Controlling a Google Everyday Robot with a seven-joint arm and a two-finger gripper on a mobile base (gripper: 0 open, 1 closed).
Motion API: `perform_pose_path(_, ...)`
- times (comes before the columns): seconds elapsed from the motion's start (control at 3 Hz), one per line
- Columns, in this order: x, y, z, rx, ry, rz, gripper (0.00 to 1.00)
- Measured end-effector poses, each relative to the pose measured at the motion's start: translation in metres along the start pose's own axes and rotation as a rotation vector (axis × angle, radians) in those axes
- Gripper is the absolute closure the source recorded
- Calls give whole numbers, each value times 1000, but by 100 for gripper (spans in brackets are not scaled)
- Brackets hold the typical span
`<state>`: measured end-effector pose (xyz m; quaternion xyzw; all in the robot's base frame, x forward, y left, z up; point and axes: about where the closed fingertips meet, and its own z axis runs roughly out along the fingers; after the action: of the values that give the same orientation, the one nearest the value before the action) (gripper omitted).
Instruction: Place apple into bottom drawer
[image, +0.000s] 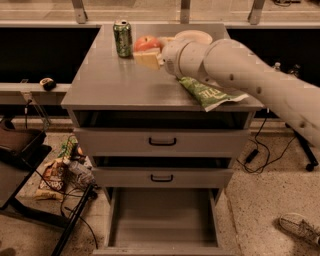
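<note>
From here the end effector (148, 56) is against the apple (146, 42), though I cannot tell its grip, and a loose hold could knock the apple into the soda can (122, 37) instead of the bottom drawer (162, 216).

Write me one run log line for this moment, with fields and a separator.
gripper: over cabinet top, at apple | apple: beside soda can | bottom drawer: open, empty

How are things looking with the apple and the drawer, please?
Pincer over cabinet top, at the apple. Apple beside soda can, not in drawer yet. Bottom drawer pulled open. Green bag under the arm.
</note>
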<state>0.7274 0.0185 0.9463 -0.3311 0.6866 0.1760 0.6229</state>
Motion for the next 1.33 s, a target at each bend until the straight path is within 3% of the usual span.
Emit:
perform_pose_path(0.33,-22,-5,-81,153,14,3,100)
perform_pose_path(0.67,-4,27,-144,184,136,-10,100)
perform_pose_path(1.0,49,75,-196,149,294,24,100)
perform_pose_path(1.33,82,105,-215,114,334,105,100)
